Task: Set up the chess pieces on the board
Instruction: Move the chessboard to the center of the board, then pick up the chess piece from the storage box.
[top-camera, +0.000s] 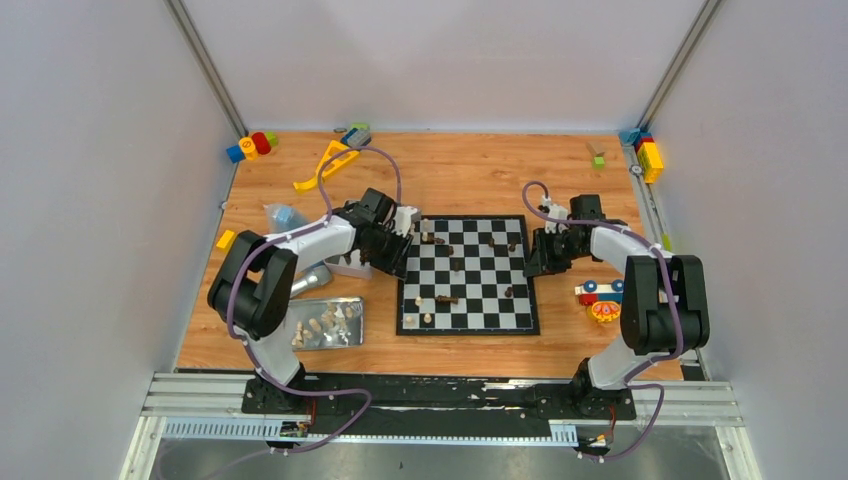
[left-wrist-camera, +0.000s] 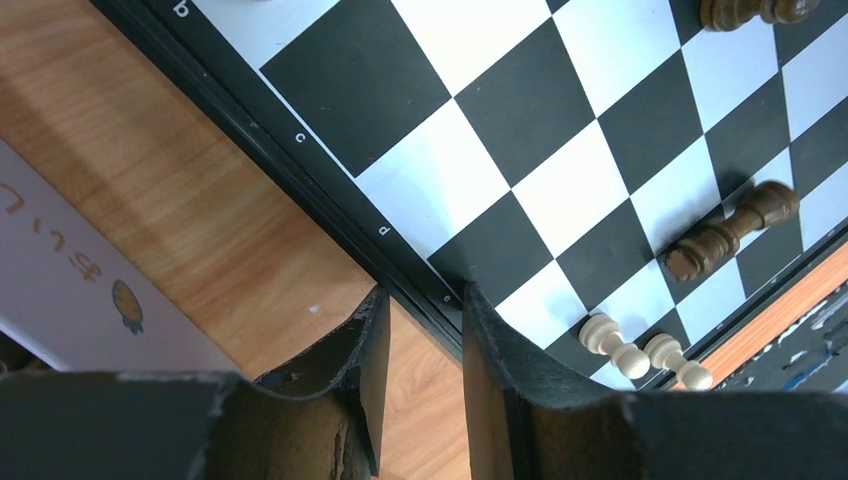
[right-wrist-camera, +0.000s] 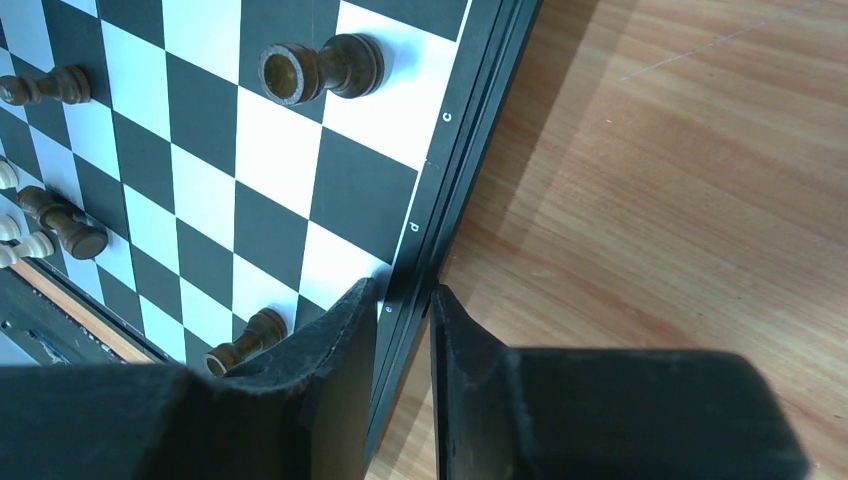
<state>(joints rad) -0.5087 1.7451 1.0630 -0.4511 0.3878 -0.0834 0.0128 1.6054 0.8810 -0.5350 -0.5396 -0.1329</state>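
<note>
I have the board (top-camera: 480, 300) lying flat in the middle of the worktop (top-camera: 470, 180), square to the arms. The left gripper (left-wrist-camera: 423, 295) sits at the board's left edge with its fingers slightly apart. The dark border strip runs into the gap. I cannot tell whether the pads are pressing on it. The right gripper (right-wrist-camera: 400, 290) mirrors this at the right edge, one finger over the squares and the other over the wood. I cannot tell its grip either. A few dark chess pieces (top-camera: 447, 299) are scattered over the squares, several toppled. Three pale pieces (left-wrist-camera: 615, 345) lie near the board's near-left corner. More pale ones sit in a metal tray (top-camera: 360, 305) left of the board.
</note>
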